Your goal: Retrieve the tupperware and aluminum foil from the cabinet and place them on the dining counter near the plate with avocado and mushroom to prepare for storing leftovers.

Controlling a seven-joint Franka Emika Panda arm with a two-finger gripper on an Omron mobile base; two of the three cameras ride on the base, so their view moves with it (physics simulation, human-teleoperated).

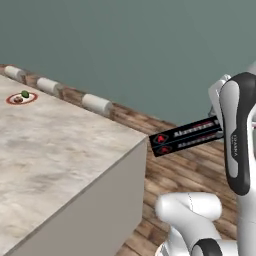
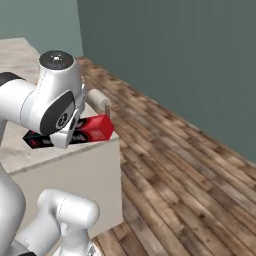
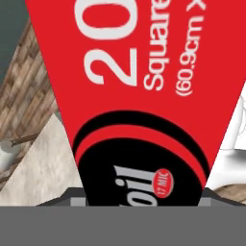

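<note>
Right now your gripper (image 2: 70, 131) is clamping the foil box (image 1: 186, 136), carrying it level in the air beside the counter (image 1: 60, 150) corner. Far off across that counter, the plate (image 1: 21, 98) is sitting with the avocado (image 1: 25, 94) and mushroom (image 1: 18, 99).

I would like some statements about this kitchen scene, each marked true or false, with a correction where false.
1. The pincer holds the foil box. True.
2. The foil box lies on the counter. False: it is in the air, beside the counter's corner, above the wooden floor.
3. The plate sits at the far end of the counter, with the avocado and the mushroom on it. True.
4. The plate has a blue rim. False: the rim is red-orange.
5. Stools stand along the counter's far edge. True.
</note>
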